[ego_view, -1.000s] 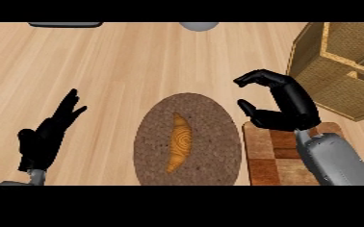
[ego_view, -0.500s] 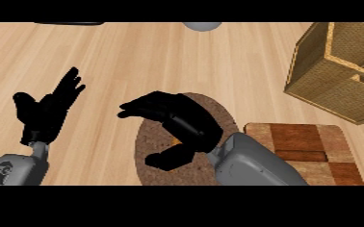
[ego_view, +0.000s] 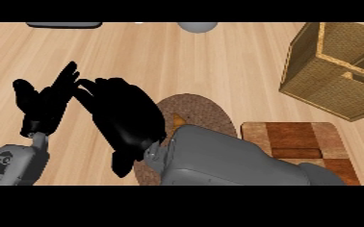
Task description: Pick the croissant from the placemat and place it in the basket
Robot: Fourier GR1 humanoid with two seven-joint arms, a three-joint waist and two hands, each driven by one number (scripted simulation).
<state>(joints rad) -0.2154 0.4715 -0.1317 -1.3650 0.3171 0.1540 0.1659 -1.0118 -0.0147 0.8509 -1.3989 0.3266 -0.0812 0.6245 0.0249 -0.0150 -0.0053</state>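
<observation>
The right hand [ego_view: 124,120] covers the placemat [ego_view: 202,113] at 9 o'clock, fingers curled; whether they pinch the croissant [ego_view: 175,120] I cannot tell. It may slip sideways. The left hand [ego_view: 43,103] rests, fingers spread.

Basket [ego_view: 328,67] far right, placemat [ego_view: 202,113] centre, checkered board [ego_view: 302,142] right of placemat

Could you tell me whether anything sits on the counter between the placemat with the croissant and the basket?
Nothing visible does. Bare wooden counter lies between the placemat and the basket. The right forearm covers most of the croissant.
</observation>
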